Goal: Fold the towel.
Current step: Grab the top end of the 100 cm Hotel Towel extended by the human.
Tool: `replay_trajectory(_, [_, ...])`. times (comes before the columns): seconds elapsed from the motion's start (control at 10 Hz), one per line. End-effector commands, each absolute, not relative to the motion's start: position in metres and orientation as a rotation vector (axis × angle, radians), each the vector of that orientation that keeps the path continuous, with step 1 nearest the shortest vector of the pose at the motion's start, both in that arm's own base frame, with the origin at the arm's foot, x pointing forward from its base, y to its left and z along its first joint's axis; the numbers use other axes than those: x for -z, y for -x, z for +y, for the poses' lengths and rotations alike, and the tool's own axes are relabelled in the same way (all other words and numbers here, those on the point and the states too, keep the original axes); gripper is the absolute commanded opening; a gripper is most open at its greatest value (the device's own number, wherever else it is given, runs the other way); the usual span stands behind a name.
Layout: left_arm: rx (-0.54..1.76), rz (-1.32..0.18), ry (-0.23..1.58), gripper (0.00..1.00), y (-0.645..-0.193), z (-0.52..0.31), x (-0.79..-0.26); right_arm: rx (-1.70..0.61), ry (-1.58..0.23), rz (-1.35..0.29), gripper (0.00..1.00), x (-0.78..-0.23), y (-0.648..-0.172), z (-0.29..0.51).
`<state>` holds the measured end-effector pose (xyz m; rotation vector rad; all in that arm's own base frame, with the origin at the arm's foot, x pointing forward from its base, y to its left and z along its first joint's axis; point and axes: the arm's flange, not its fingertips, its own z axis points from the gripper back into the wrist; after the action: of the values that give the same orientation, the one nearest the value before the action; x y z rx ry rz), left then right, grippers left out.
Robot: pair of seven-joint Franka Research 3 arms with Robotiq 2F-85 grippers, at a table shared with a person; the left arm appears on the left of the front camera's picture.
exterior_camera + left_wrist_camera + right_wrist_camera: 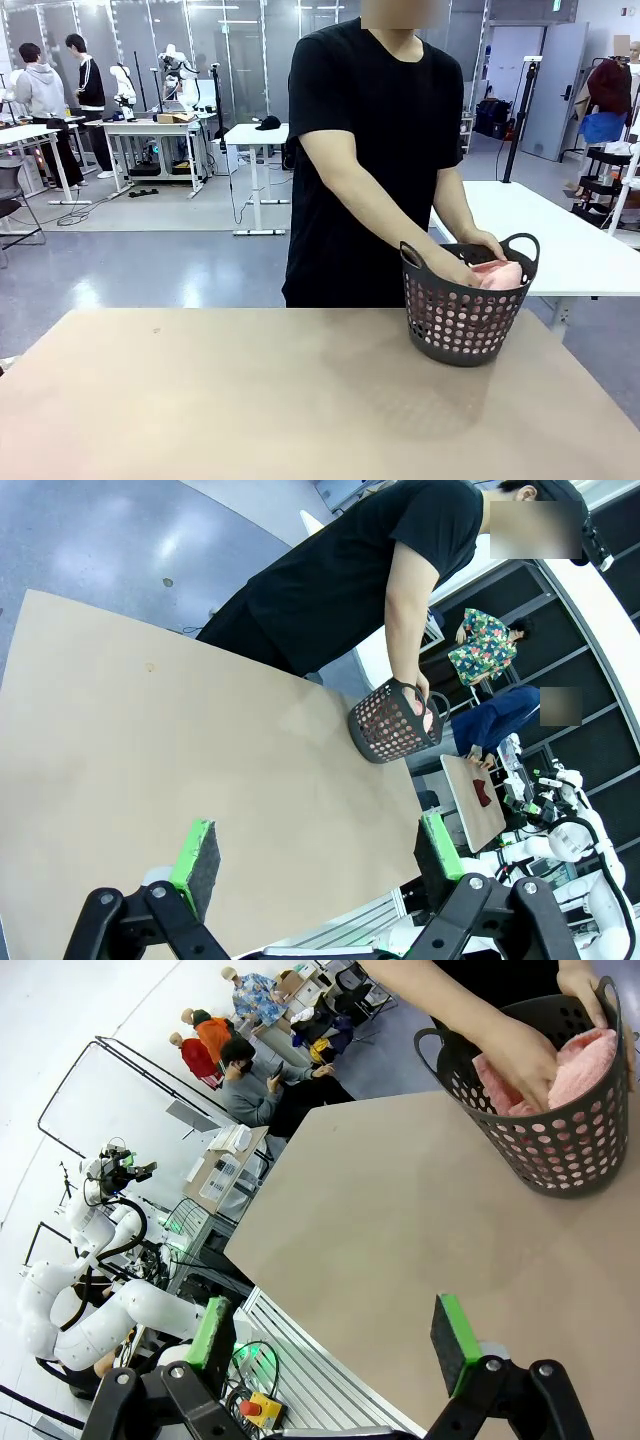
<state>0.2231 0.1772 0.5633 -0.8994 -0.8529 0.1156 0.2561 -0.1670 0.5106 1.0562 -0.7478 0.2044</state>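
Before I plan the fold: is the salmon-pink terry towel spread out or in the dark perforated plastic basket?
Inside: towel bunched in the basket, under the person's hand.

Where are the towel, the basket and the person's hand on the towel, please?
towel (505, 278), front view, on the pink fold seen inside the basket.
basket (460, 322), front view, on its perforated front wall.
person's hand (525, 1058), right wrist view, on the back of the hand lying on the towel.

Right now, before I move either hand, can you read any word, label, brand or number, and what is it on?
No text can be read.
Basket: no label or brand showing.
Towel: plain, no tag showing.
Green sign high on the far wall: too small to read.
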Motion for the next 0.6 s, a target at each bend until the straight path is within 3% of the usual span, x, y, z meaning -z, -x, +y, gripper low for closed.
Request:
replay_trajectory(0.0, [-0.098,-0.858,0.901,1.00,-0.2252,0.1791,-0.5634,-0.221,-1.061,-0.769,1.00,-0.5119,-0.2577,-0.1676])
replay_trajectory(0.5, [-0.098,-0.858,0.901,1.00,-0.2252,0.1791,-0.5634,-0.221,-1.061,-0.769,1.00,-0.5119,-0.2577,-0.1676])
